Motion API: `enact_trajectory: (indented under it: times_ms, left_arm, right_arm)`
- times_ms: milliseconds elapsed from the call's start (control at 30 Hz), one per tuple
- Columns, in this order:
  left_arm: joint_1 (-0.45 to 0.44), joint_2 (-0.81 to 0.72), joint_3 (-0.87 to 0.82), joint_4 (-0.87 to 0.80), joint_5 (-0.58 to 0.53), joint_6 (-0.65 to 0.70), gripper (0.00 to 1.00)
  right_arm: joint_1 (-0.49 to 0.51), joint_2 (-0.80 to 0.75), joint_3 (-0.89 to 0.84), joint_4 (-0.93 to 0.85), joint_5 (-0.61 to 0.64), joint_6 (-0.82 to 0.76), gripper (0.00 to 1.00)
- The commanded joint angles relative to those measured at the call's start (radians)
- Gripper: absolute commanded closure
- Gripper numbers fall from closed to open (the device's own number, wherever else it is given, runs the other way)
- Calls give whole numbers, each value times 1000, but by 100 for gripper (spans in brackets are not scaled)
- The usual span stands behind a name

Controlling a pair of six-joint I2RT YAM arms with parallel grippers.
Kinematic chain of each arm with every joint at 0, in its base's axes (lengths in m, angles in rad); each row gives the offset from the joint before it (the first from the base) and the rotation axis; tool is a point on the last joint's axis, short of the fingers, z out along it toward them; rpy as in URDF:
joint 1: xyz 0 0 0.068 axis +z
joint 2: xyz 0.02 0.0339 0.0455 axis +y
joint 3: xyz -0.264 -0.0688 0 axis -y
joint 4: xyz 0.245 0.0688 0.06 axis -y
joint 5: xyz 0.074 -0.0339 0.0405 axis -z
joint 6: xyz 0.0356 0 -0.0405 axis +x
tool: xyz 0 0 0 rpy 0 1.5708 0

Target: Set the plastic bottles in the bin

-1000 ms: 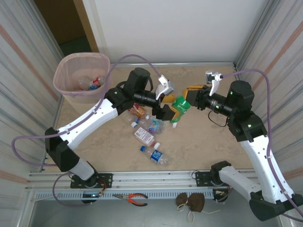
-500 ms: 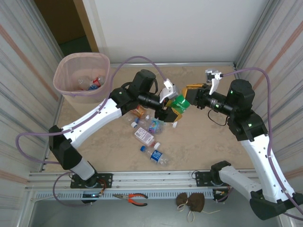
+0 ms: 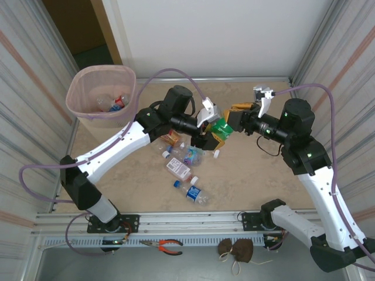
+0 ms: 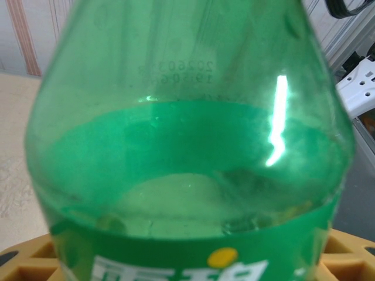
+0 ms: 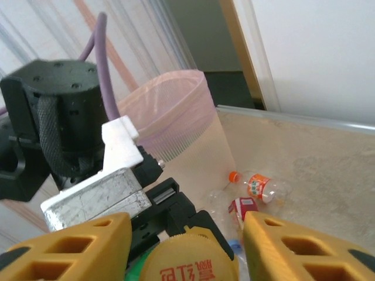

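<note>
Right tool [image 5: 186, 231] has spread around the green bottle [image 4: 187, 146] — left tool [image 3: 211, 133] pinches it.

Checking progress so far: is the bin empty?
No, a clear bottle with a red and blue label lies at the bottom of the bin.

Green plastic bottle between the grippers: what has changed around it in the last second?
The left gripper closed on the green plastic bottle; the right gripper opened and let go. The pale pink translucent bin and the loose bottles on the table stayed put.
</note>
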State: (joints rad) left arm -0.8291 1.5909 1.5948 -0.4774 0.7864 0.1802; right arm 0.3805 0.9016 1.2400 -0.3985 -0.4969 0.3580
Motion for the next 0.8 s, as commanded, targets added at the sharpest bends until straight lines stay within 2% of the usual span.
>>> enact_trajectory:
  times_ms: [0,133,333,600,767]
  left_arm:
    - [18,-45,33,-18,-32,13,44]
    - [57,-74,32,-35,-80,1,44]
    - [167,-128,40,-91,-146,-34,44]
    - [407,-190,111,-250,-187,-53,44]
    - [595,-194,178,-347,-200,-97,44]
  right_arm:
    - [6,-23,48,-18,66,1,36]
    - [7,-45,62,-68,161,-5,28]
    - [4,-88,47,-67,219,-21,24]
    - [3,-78,45,-71,213,-27,23]
    - [3,-66,42,-61,212,-25,22]
